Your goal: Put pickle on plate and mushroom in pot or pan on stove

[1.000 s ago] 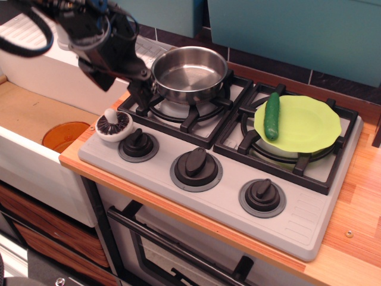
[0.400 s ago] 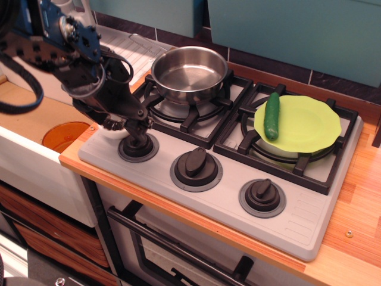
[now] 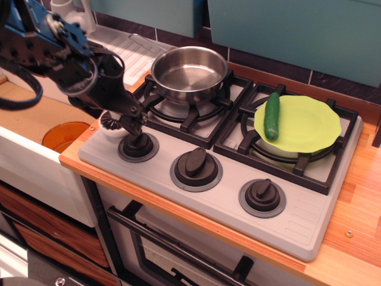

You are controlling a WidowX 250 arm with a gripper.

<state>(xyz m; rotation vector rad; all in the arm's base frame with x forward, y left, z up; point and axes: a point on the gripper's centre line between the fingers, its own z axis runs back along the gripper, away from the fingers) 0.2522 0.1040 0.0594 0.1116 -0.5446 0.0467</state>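
Teal panels and a dark tiled strip back the scene; below them I see the wooden table (image 3: 357, 196) carrying the grey stove (image 3: 238, 185).

1. Pan (image 3: 189, 72): seated on the left burner grate, interior bare, thin handle running back-left. Position unchanged from both earlier frames.
2. Plate (image 3: 305, 123): resting on the right burner grate. The pickle (image 3: 272, 115) lies along its left rim, one end pointing toward the back wall. Neither has shifted.
3. Mushroom (image 3: 111, 123): sitting at the front-left corner of the stove, just left of the leftmost knob (image 3: 137, 145). I see only its left part, dark gills and white base; the rest is hidden by the arm. A second ago it stood fully exposed at this same spot.
4. Tool (image 3: 128, 119): a second ago it hung higher, beside the pan's left wall; 0.4 s ago it had dropped over the mushroom and covered it almost completely. It now sits slightly higher and left of that, fingertips at the mushroom's right side, just above the leftmost knob. I cannot tell whether the fingers are clenched on the mushroom or released; where they would meet it is masked by the arm body.
5. Orange bowl (image 3: 64, 134): lying in the recess left of the stove, unchanged.
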